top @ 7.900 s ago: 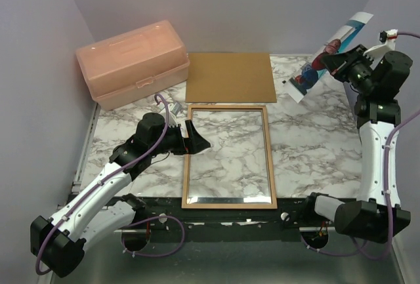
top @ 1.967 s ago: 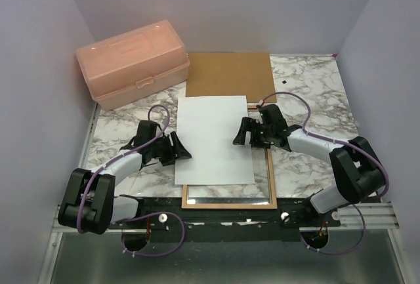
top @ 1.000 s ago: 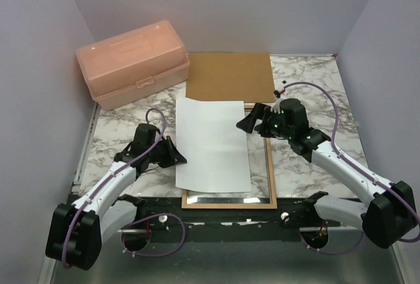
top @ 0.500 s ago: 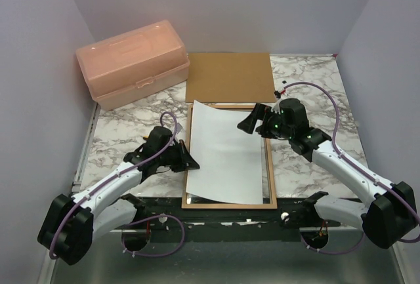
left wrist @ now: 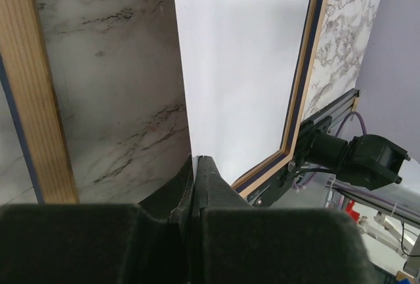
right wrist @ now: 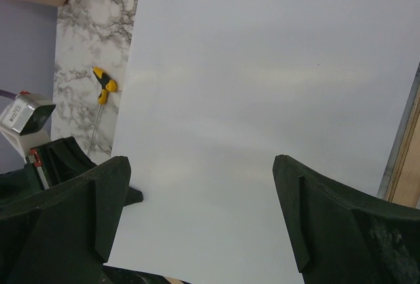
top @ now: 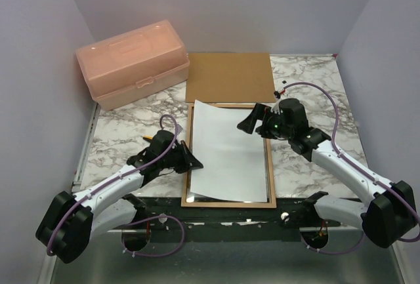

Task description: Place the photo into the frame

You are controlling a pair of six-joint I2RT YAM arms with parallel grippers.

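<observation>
The photo lies white side up over the frame, its picture side hidden. Its left edge sits just inside the frame's left rail, and its top edge curls up a little. My left gripper is shut on the photo's left edge near the lower corner. In the left wrist view the white photo runs into the closed left gripper, with the wooden frame on either side. My right gripper hovers open over the photo's upper right. The right wrist view shows the right gripper spread wide above the photo.
A peach plastic box stands at the back left. A brown backing board lies behind the frame. A small yellow-handled tool lies on the marble left of the frame. The table's black front rail runs just below the frame.
My left gripper has slid right and a little nearer, pulling the photo from overhanging the frame's left side to lie within it. The right arm has let go of the photo and is now open.
</observation>
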